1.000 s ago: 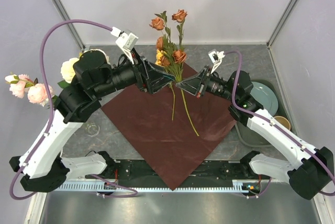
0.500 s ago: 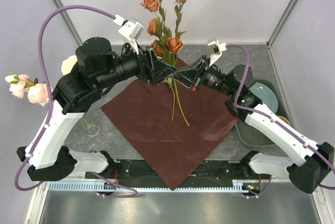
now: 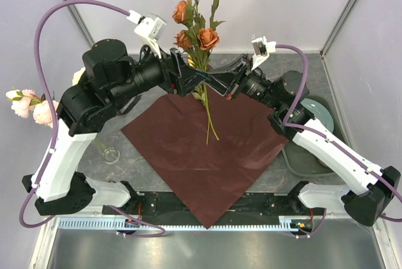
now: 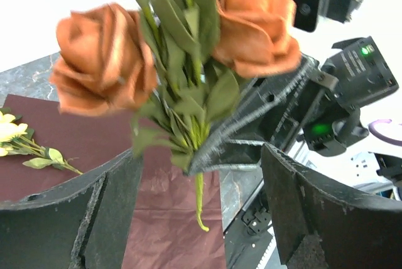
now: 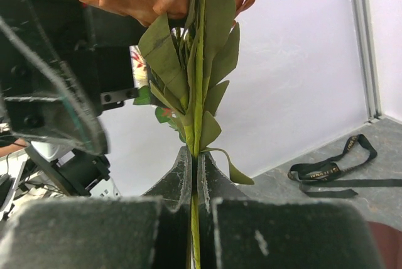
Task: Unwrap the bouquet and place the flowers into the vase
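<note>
White walls stand around your grey tabletop (image 3: 276,68); dark red wrapping paper (image 3: 201,156) lies flat and open in the middle of it, with one corner pointing at 6 o'clock.

Your right hand (image 5: 196,168) is pressed together on the green stem of the orange flowers (image 3: 207,38); it pinches the stem low down, and the stem ends hang under it over the paper. The blooms stand up tall toward 12 o'clock, in front of the back wall.

Your left hand (image 4: 202,162) is spread wide; its two fingers (image 4: 113,212) sit on each side of the same stem and do not touch it. Both hands meet nose to nose above the far corner of the paper.

Look at 8 o'clock; the small clear vase (image 3: 111,154) stands on the tabletop just beside the paper's left corner. Pink and cream roses (image 3: 31,107) show at 9 o'clock, partly behind your left arm; you cannot tell from here if their stems sit in the vase.

Yellow flowers (image 4: 9,134) lie on the paper; a black ribbon (image 5: 333,171) lies loose on the grey tabletop; a blue-green plate (image 3: 320,115) sits at 3 o'clock, partly under your right arm.
</note>
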Controlling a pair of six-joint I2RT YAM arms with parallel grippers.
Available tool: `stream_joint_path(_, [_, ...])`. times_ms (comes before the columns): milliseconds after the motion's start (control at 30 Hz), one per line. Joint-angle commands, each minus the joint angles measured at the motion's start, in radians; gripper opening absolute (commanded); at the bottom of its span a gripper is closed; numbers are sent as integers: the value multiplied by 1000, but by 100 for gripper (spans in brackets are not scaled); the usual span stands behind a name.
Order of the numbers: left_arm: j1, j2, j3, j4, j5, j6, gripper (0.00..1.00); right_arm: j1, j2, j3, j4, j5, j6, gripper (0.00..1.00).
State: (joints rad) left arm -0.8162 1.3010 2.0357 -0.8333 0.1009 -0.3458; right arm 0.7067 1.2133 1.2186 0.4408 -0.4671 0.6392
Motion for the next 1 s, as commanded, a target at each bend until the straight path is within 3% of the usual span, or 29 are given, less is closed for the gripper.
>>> stream_joint_path(0, [-6, 37, 66, -10, -58, 37, 81, 30, -8, 45, 35, -24, -45, 0])
stream_joint_path(267, [-4, 38, 93, 31, -43, -5, 71, 59, -31, 5, 1, -45, -96, 0])
stream_joint_path(500, [-1, 21, 96, -53, 20, -30, 61, 65, -44, -1, -73, -91, -209, 0])
stream_joint_path(667, [-1, 11, 90, -95, 118, -41, 62, 65, -43, 19, -140, -180, -285, 0])
stream_joint_path(967, [-1, -16, 72, -150, 161, -39, 58, 66, -63, 55, -280, -206, -385, 0])
